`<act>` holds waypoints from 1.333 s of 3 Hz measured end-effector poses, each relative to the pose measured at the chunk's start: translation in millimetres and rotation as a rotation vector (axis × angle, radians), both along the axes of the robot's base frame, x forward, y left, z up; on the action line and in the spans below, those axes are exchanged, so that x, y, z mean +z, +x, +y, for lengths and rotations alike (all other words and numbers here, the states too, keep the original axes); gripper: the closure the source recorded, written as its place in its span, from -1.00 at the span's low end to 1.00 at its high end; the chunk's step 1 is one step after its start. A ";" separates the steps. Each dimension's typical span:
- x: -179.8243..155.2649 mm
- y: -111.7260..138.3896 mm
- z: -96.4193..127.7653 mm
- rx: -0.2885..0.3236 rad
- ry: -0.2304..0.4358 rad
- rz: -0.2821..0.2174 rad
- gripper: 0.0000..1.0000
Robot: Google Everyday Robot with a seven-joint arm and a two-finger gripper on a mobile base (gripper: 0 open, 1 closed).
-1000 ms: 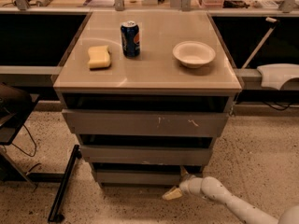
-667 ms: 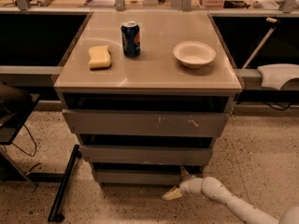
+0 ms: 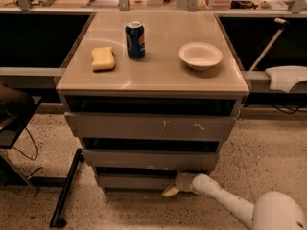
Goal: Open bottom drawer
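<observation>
One hand (image 3: 171, 190) at bottom drawer (image 3: 134, 181) of three

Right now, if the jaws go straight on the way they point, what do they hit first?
Probably the plain flat grey bottom drawer front: the gripper sits low at its right end, pointing left toward it. Depth is unclear; it may be touching it.

High front view angled down on cabinet (image 3: 158, 78); hand (image 3: 171, 190) low at bottom drawer (image 3: 132, 181).
</observation>
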State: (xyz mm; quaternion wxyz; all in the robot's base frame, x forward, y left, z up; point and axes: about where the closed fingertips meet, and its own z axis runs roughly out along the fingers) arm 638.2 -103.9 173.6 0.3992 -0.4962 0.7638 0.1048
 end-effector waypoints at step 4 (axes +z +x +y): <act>1.6 8.6 3.6 -0.001 -0.006 -0.014 0.30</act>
